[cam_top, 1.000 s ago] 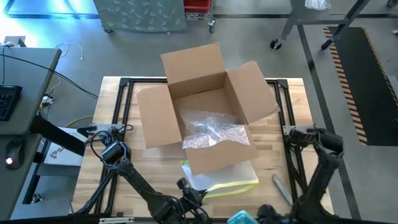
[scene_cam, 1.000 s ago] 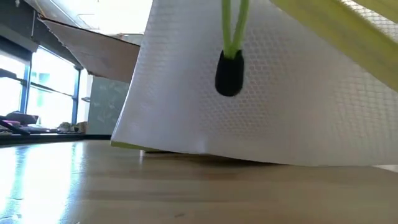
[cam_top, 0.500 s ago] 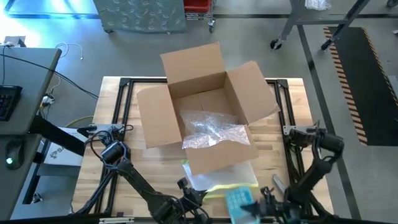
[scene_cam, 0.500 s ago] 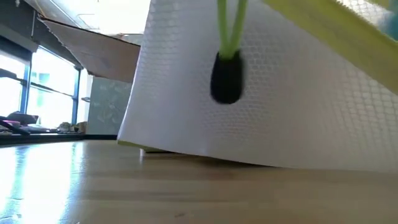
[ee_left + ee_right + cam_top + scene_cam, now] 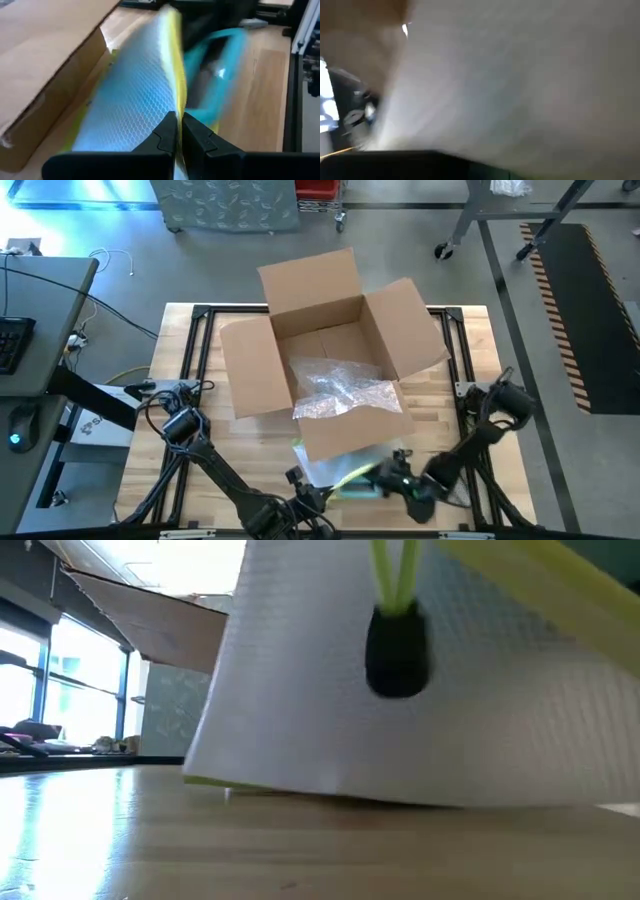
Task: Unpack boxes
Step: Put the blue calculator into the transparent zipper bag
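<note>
The open brown box (image 5: 320,340) stands mid-table on its base, flaps spread, with crinkly clear film (image 5: 345,392) inside. In front of it is a flat clear sleeve (image 5: 340,465) with a yellow edge. My left gripper (image 5: 303,485) holds the sleeve at the near edge. In the low view a black pull (image 5: 398,650) hangs from the sleeve on a green cord. My right gripper (image 5: 398,470) is at the sleeve's right side with a blurred teal thing (image 5: 227,55). Whether it touches the sleeve I cannot tell. My left gripper pinches the sleeve's yellow edge (image 5: 176,102) between its two fingers, which lie along the edge. It comes slanting down from the table's near left side. The sleeve stands tilted up on its side, its lower edge (image 5: 290,785) down by the tabletop.
A black frame (image 5: 200,360) runs along the table's left and right sides. The box's near flap (image 5: 345,430) hangs over the sleeve's far end. Bare wood (image 5: 440,410) lies right of the box. A desk (image 5: 30,330) with a keyboard stands off to the left.
My right gripper has swept from the table's near right corner toward the sleeve, sinking and rolling, and the teal thing came with it. The sleeve has shifted a little, and its black pull has swung sideways in the low view.
</note>
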You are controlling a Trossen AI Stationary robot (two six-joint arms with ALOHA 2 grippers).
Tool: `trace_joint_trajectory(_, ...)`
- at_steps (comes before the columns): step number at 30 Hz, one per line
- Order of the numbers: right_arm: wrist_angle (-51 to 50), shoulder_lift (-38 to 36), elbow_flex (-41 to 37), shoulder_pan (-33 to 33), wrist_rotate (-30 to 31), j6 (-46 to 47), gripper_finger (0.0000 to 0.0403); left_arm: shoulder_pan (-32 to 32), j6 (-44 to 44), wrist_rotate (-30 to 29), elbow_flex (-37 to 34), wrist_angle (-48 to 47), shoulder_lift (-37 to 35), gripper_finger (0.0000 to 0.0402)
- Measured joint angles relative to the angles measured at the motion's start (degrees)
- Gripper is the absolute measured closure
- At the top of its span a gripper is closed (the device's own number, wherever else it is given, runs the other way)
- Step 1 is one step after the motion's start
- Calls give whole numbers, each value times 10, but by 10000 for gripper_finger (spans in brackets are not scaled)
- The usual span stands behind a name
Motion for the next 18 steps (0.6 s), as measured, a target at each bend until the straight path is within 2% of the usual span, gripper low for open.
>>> trace_joint_trajectory(5, -21, 0, 0, -61, -62, -70, 297, -1, 14, 4, 0, 12, 0, 401)
trace_joint_trajectory(8, -18, 0, 0, -89, -77, -153, 282, -1, 14, 5, 0, 14, 0, 401)
trace_joint_trajectory(10, -14, 0, 0, -103, -111, -197, 267, -1, 14, 7, 0, 14, 0, 401)
trace_joint_trajectory(18, 17, -1, 0, -119, -191, -336, 172, 0, 13, 10, 0, 8, 0, 401)
